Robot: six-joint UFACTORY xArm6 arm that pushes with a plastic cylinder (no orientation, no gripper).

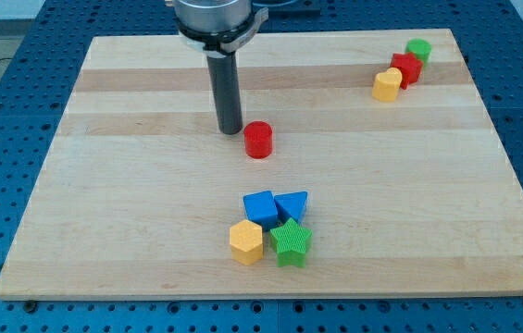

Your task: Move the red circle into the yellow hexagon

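- Wooden board (150,185) lay on a blue perforated table (2,83).
- My tip (230,129), a bare rod without a claw, stood just left of the red circle (258,140).
- Yellow hexagon (246,242) sat well below.

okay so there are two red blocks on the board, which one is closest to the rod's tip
The red circle, alone mid-board just to the view's right of my tip. The other red block sits far off at the view's top right, between a yellow and a green block.

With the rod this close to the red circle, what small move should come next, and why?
Probably shift my tip toward the view's top-right, behind the red circle. It sits just left of the circle, while the yellow hexagon lies straight below it.
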